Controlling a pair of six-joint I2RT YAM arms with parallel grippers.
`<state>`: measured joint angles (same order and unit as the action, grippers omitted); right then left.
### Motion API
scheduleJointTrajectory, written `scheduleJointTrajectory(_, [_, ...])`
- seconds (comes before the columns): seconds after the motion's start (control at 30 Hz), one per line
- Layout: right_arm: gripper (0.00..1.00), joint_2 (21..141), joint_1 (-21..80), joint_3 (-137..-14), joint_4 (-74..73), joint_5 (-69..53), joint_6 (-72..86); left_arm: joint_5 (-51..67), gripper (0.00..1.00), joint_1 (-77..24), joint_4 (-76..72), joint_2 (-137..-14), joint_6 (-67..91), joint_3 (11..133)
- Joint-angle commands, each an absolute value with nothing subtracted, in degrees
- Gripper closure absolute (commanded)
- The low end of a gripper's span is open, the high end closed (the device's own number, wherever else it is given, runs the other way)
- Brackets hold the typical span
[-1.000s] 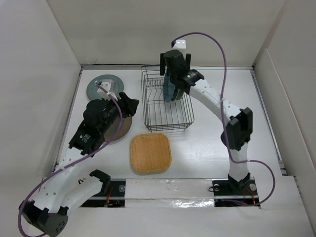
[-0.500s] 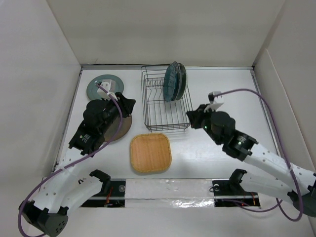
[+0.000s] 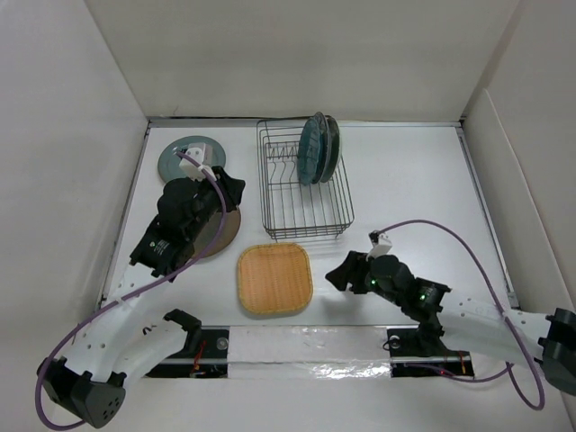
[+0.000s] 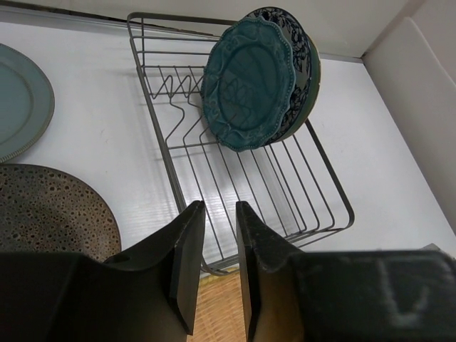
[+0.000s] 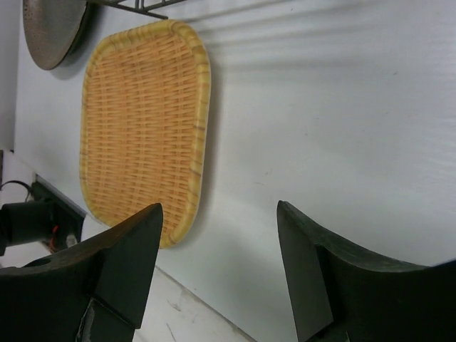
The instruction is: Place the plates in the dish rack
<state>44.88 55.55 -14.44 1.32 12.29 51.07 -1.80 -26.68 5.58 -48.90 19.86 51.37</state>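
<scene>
Right arm (image 3: 423, 301) now low beside orange-tan plate (image 3: 274, 278)

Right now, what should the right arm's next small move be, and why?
Probably ease the right end effector left toward the orange plate's right edge. Its jaws are open and empty. That plate lies flat on the table just to its left, outside the rack. The left end effector is over by the brown plate.
</scene>
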Motion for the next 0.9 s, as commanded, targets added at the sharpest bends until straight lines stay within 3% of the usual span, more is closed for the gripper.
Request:
scheduleJointTrajectory(0.0, [0.29, 49.1, 55.9, -12.8, 14.1, 8.0, 56.1, -2.2, 0.78, -27.0, 3.5, -48.5, 19.2, 52.4])
scheduleJointTrajectory(0.67, [0.43, 86.2, 58.2, -9.4, 49.8, 2.0, 65.7, -1.1, 0.73, -27.0, 3.2, -47.1, 19.2, 52.1])
scheduleJointTrajectory(0.87, [0.47, 101.8, 55.4, -6.9, 68.7, -2.8, 70.1, -2.2, 0.72, -27.0, 3.3, -46.5, 19.3, 52.2])
